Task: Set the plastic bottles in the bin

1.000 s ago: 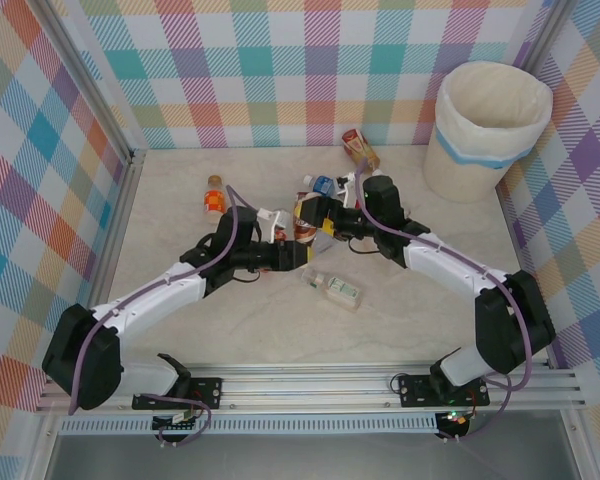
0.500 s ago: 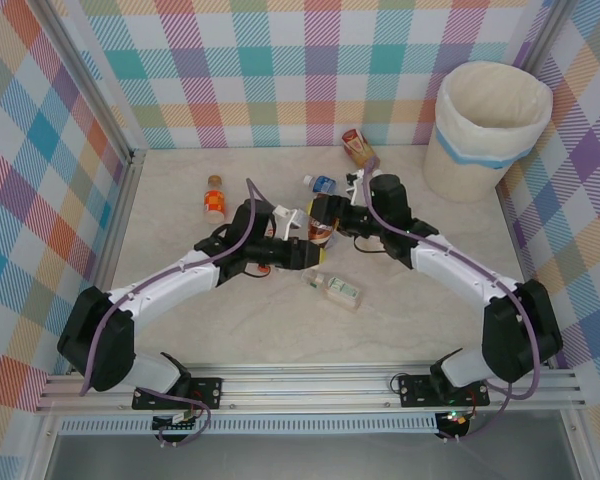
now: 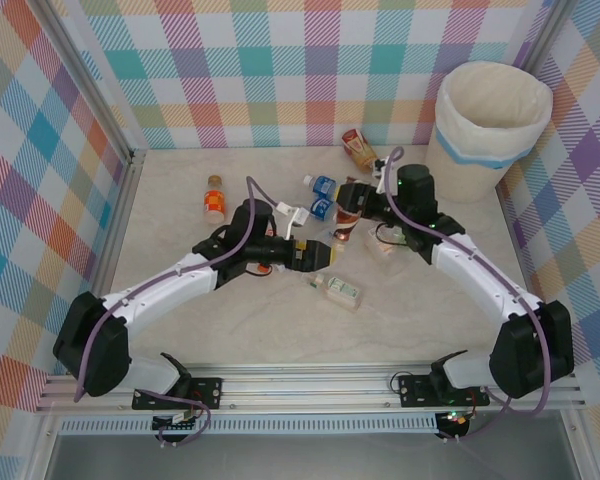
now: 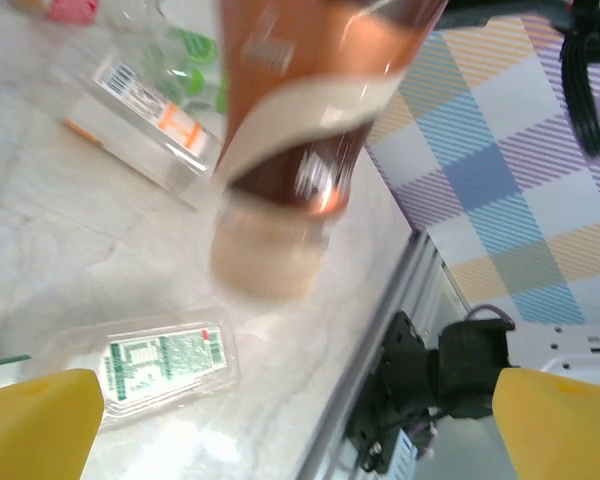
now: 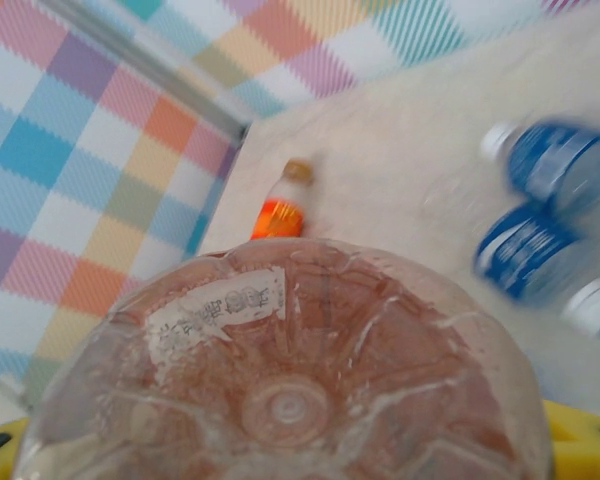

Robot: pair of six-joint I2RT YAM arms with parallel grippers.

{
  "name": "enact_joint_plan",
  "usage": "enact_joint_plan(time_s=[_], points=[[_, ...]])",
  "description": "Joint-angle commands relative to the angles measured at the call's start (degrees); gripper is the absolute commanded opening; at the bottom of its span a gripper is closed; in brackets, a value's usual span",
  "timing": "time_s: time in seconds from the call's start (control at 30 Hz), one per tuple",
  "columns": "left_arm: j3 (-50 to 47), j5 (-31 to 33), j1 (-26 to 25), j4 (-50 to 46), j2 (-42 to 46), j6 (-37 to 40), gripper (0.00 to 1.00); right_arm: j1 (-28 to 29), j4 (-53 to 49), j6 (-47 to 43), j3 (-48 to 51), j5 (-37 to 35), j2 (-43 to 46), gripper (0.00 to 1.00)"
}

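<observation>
The marbled desk (image 3: 180,310) sits between plaid walls (image 3: 280,70), the white-lined bin (image 3: 460,170) stands in its far right corner, right fingers (image 5: 580,445) clamp a brown bottle (image 5: 290,370) over the middle, left fingers (image 4: 35,425) gape apart, and an orange bottle (image 3: 213,200) lies toward the left edge.

Top view: fixed high behind the arm bases (image 3: 176,386), looking down across the whole table (image 3: 280,330) to its far edge. Left wrist view: low and close over the table, facing the near-edge rail (image 4: 380,300), a brown bottle (image 4: 300,120) just ahead. Right wrist view: against that bottle's base, facing the far left corner. All three share this bottle; top and right wrist also share an orange bottle (image 5: 280,205).
</observation>
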State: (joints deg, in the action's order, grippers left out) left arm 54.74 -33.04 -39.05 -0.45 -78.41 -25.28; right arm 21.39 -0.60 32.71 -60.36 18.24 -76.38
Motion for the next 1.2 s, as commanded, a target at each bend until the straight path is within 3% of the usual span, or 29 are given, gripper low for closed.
enact_joint_plan(time_s=[0.0, 0.23, 0.4, 0.73, 0.87, 0.97, 1.07, 1.17], points=[[-3.8, 10.2, -0.8, 5.5, 4.5, -2.2, 1.00, -3.0, 2.2, -7.3, -3.1, -4.0, 3.5, 0.58], [-7.8, 25.6, -0.8, 7.7, 9.0, -2.9, 1.00, -10.4, 3.5, -13.1, -9.2, -8.4, 5.4, 0.58], [-10.0, 32.1, -0.8, 8.1, 9.4, -4.8, 1.00, -12.2, 13.3, -20.9, -10.6, -16.8, 5.2, 0.60], [-15.7, 36.9, -0.7, 13.9, 11.4, -8.0, 1.00, -16.5, 26.8, -35.8, -20.7, -34.6, -8.7, 0.62], [-16.3, 38.2, -0.7, 13.5, 12.6, -7.6, 1.00, -19.0, 30.9, -37.9, -26.0, -35.9, -17.1, 0.62], [-16.2, 37.9, -0.7, 12.6, 12.9, -7.5, 1.00, -19.3, 33.8, -48.1, -31.1, -35.7, -23.6, 0.62], [-16.3, 37.2, -0.7, 12.1, 13.1, -8.1, 1.00, -19.4, 34.7, -57.1, -38.3, -40.7, -29.5, 0.62], [-16.9, 37.4, -0.7, 12.2, 13.1, -9.4, 1.00, -19.8, 34.2, -61.4, -42.3, -41.5, -33.0, 0.63]])
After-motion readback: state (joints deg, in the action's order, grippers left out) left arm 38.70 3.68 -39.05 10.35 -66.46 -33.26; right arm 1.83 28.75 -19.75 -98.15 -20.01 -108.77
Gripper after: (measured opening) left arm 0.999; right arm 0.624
